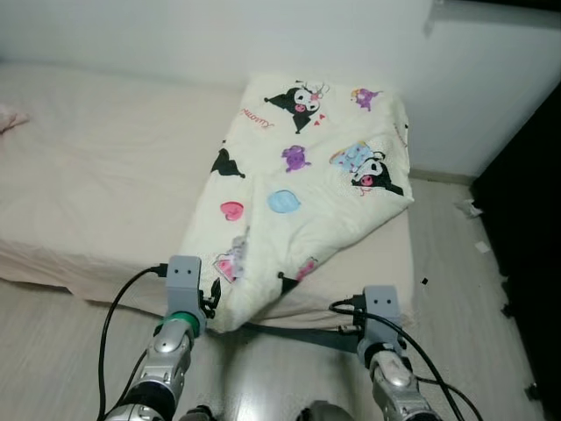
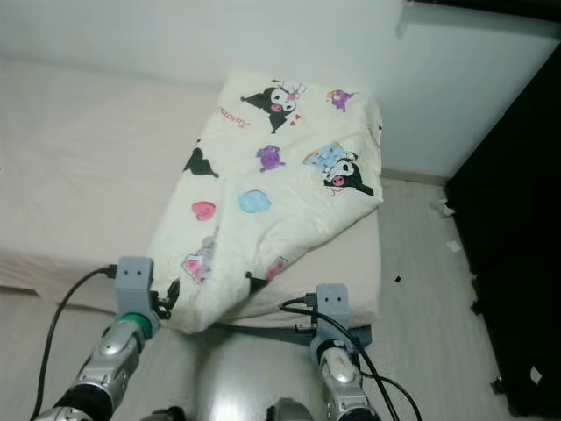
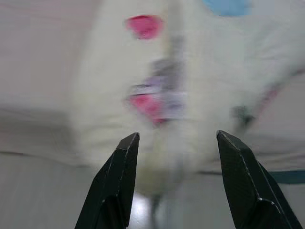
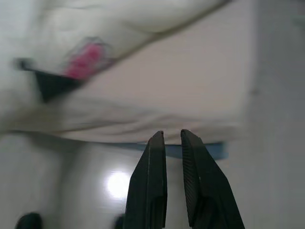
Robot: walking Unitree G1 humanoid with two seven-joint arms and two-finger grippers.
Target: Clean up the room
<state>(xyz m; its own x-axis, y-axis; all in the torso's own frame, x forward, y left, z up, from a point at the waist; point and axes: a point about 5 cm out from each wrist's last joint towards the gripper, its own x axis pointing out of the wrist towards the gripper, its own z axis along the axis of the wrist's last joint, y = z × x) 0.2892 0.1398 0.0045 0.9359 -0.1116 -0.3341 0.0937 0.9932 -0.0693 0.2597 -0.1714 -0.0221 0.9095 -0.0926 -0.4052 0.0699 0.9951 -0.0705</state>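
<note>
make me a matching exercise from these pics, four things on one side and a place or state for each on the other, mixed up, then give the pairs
Things:
1. left hand
2. right hand
3. blanket
4. mattress

Places or states:
A. fingers nearly closed, holding nothing, pointing at the bed's edge
B. cream with cartoon prints, one corner hanging over the bed's near edge
C. fingers spread wide, aimed at the hanging corner
D. plain, pale, against the wall

Pairs: 1-C, 2-A, 3-B, 4-D

Cream blanket (image 1: 307, 184) printed with black, purple, pink and blue cartoon figures. Pale beige bed (image 1: 96, 184), white wall (image 1: 263, 35), light grey floor (image 1: 465, 289).
</note>
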